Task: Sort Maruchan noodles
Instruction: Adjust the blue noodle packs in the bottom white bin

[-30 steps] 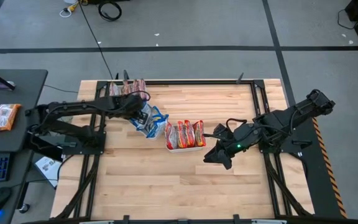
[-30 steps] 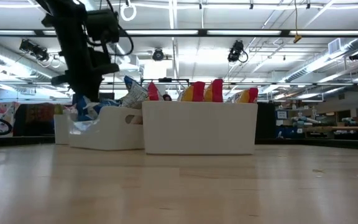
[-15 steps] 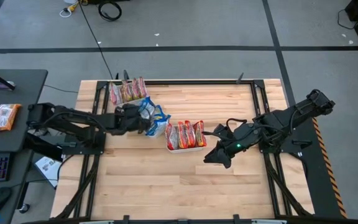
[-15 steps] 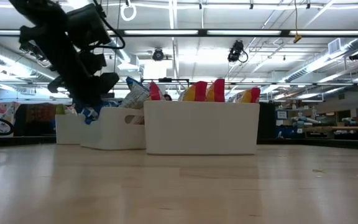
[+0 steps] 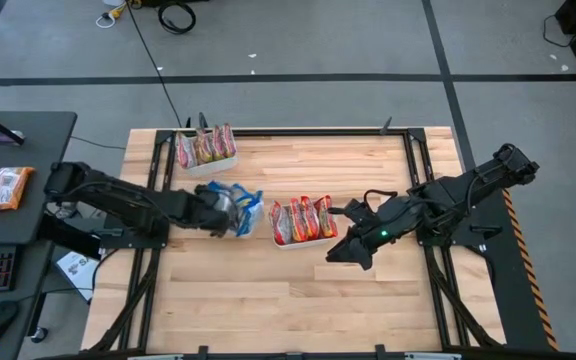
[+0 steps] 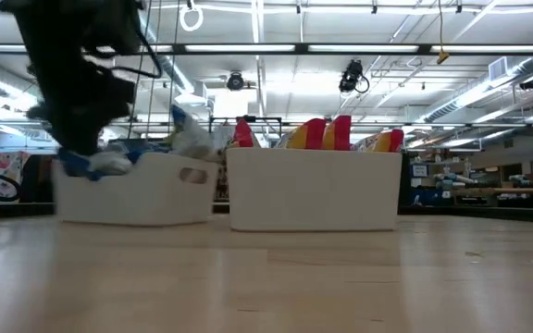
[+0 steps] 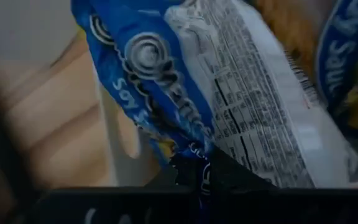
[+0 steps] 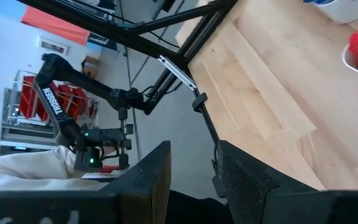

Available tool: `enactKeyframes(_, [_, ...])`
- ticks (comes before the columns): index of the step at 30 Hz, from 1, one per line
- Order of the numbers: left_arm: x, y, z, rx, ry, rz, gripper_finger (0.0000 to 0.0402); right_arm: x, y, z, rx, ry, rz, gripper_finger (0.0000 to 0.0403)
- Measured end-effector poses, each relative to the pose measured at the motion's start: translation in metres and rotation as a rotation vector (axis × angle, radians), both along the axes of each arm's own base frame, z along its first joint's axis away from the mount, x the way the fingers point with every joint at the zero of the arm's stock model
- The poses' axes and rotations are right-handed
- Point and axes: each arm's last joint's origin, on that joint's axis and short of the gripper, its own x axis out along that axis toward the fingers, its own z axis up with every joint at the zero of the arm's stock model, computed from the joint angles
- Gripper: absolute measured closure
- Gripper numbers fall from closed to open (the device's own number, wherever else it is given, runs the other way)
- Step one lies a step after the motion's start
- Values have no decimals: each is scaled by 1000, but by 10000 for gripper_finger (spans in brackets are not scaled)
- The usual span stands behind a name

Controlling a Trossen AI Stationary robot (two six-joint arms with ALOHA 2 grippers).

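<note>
Although 3 white trays already hold packets standing on edge, the sort looks nearly but not quite finished, since one packet is not yet let go. Taking the middle tray (image 5: 299, 240) of red-orange Maruchan noodles (image 5: 301, 217) as the landmark, a second tray (image 5: 238, 228) of blue-and-yellow packets (image 5: 249, 205) sits just beside it on the left arm's side, and a third tray (image 5: 208, 165) with red-orange and yellow-orange packets stands well apart toward the table's far left corner. The left gripper (image 5: 218, 212) hangs at the blue tray's outer edge, its fingers pressed together on a blue-and-yellow packet (image 7: 229, 106) over that tray. The right gripper (image 5: 345, 252), fingers part-way spread and holding nothing, waits just beside the middle tray. No loose packets lie on the wooden tabletop (image 5: 298, 290), so releasing this packet seems all that remains.
</note>
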Motion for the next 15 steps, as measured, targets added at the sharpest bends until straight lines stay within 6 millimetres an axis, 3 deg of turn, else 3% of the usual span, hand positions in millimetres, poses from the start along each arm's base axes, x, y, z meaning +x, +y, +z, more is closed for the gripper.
enactKeyframes(7, [-18, -14, 39, 15, 167, 101, 391, 1, 0, 1, -30, -28, 18, 266])
enactKeyframes(11, [-23, -18, 40, -58, 235, 111, 385, 1, -2, 1, -55, -36, 24, 266])
enactKeyframes(15, [-23, -22, 39, -94, 225, 105, 350, 1, -1, 1, -73, -43, 33, 266])
